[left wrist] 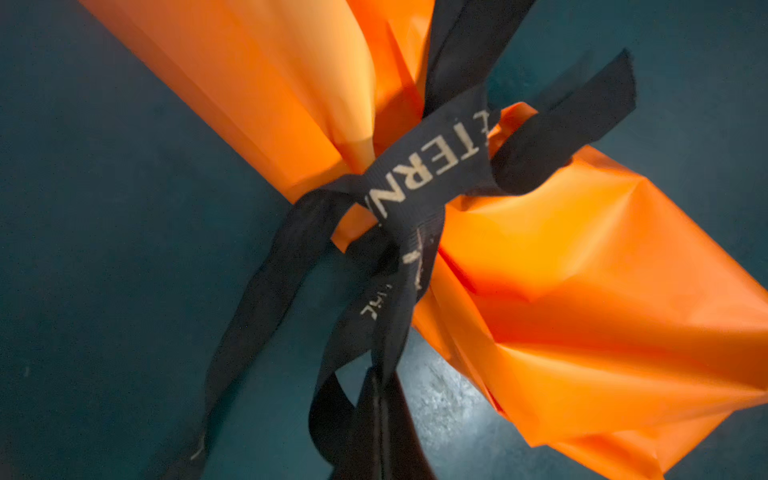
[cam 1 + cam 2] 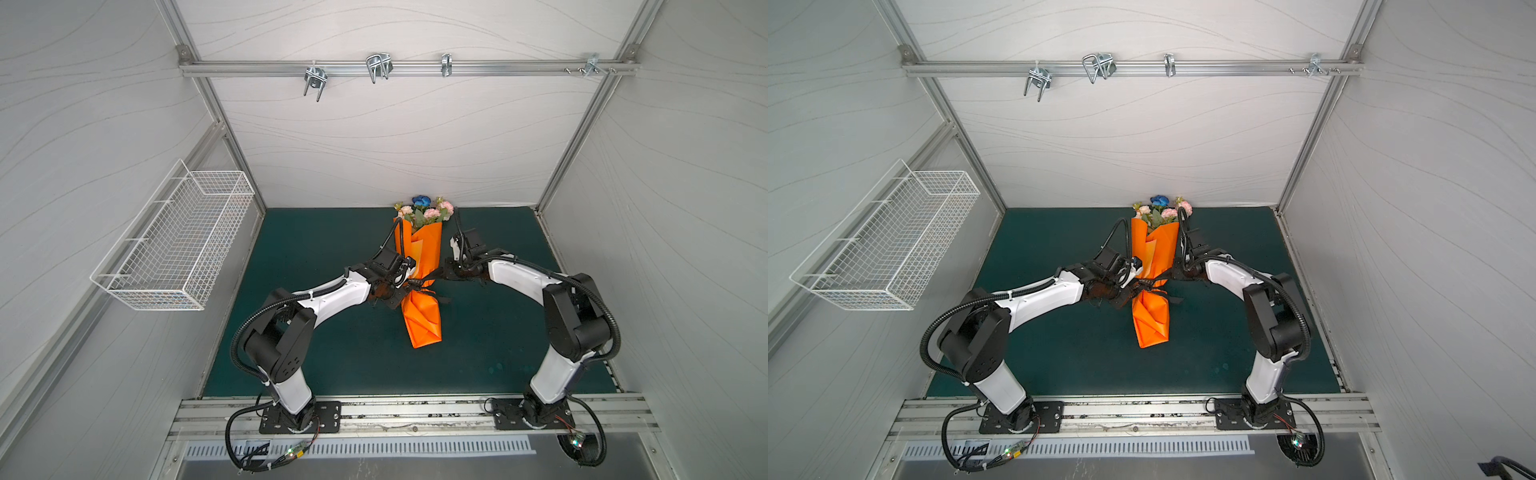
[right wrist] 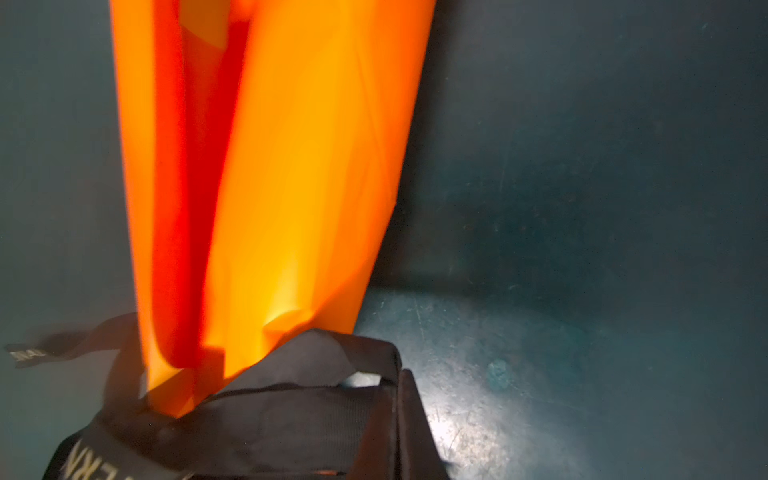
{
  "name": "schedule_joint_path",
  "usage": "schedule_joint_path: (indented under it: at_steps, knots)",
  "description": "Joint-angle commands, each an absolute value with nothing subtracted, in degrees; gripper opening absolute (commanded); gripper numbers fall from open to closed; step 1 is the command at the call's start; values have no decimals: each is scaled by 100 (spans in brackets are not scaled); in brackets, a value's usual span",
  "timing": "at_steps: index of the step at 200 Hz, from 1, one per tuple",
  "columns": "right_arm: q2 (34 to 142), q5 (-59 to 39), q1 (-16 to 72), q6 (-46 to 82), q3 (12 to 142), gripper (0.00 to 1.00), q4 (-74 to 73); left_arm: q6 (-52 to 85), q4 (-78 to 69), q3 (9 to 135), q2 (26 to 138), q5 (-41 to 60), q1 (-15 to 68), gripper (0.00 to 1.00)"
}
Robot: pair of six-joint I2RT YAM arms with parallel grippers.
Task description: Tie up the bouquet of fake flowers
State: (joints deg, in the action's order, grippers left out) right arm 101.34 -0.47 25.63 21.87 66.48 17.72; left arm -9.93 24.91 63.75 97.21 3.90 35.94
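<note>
Dark green mat [image 2: 332,353] holds the bouquet of fake flowers [image 2: 424,210] at upper centre, blooms by the back wall [image 2: 374,145], sleeved in orange wrapping paper [image 2: 419,249]. Black ribbon [image 1: 432,166] cinches its waist; left gripper [image 2: 402,289] and right gripper [image 2: 448,272] clamp its ends from either side.

Smooth, faintly glossy orange wrapping paper [image 1: 582,270], sharply creased at the folds. Matt woven cloth for the black ribbon [image 1: 428,166], finely ribbed, with pale printed letters. Matt dark green table mat [image 2: 332,345], scuffed to greyish patches. Soft-looking matt petals on the bouquet of fake flowers [image 2: 424,210]; material too small to tell. White-coated metal mesh for the wire basket [image 2: 174,249]. Bare silvery metal with a dull sheen for the rail [image 2: 498,67] and hooks [image 2: 378,67]. Smooth glossy white plastic on the arm shells [image 2: 332,297], matt black at the joints.
</note>
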Motion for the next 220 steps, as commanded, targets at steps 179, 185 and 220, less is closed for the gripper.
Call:
schedule_joint_path:
  at_steps: [179,185,220]
  knots:
    - [10301,-581,2294,2251,6721,19,1919,-872,3771,6952,10362,1056,2905,0]
    - [10257,-633,2307,2267,6719,29,1926,-856,3735,6952,10348,1145,2913,0]
    - [9766,-736,2272,2545,6497,55,2064,-884,3673,6963,10327,1264,3034,0]
